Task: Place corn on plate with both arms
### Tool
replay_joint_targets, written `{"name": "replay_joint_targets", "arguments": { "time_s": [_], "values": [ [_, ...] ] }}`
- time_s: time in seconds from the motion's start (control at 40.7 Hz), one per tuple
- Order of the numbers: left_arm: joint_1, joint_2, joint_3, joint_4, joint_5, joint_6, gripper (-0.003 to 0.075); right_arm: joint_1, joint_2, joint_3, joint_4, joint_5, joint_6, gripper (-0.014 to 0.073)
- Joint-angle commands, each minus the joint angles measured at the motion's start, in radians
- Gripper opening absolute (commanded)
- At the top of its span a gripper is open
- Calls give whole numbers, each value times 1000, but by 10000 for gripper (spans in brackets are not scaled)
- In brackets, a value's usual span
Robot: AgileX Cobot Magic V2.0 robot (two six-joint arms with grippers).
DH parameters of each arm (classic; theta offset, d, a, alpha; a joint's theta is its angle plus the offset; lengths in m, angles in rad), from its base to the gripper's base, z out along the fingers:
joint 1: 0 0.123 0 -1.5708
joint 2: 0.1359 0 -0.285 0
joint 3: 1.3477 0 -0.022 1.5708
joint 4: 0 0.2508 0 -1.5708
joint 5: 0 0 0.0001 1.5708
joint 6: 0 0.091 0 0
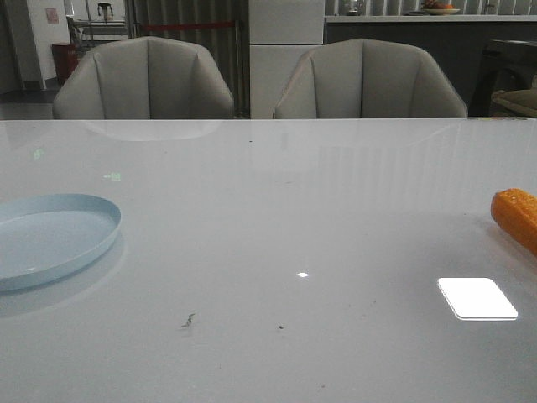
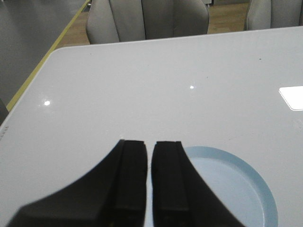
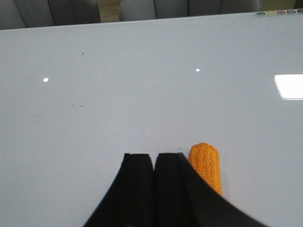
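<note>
The orange corn [image 1: 517, 217] lies on the white table at the right edge of the front view, cut off by the frame. In the right wrist view the corn [image 3: 207, 165] rests just beside my right gripper [image 3: 153, 156], outside its fingers, partly hidden by one finger. That gripper is shut and holds nothing. The pale blue plate [image 1: 52, 238] sits at the left edge of the front view. My left gripper [image 2: 149, 143] hovers high and short of the plate, shut and empty. Neither gripper appears in the front view.
Two grey chairs [image 1: 143, 80] [image 1: 369, 82] stand behind the table's far edge. A bright window reflection [image 1: 477, 298] lies on the table near the corn. Small dark specks [image 1: 188, 320] mark the tabletop in front.
</note>
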Motion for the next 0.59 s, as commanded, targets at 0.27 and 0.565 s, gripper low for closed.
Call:
{"name": "replay_joint_targets", "arguments": {
  "time_s": [0.27,0.565],
  "values": [
    [-5,9,-37,-16,-77,-7,432,1,51,-37,-4,-87,-3,540],
    [3,67,-57,-199,76,-9,433,1,63,-37,-3,-87,-3,540]
  ]
}}
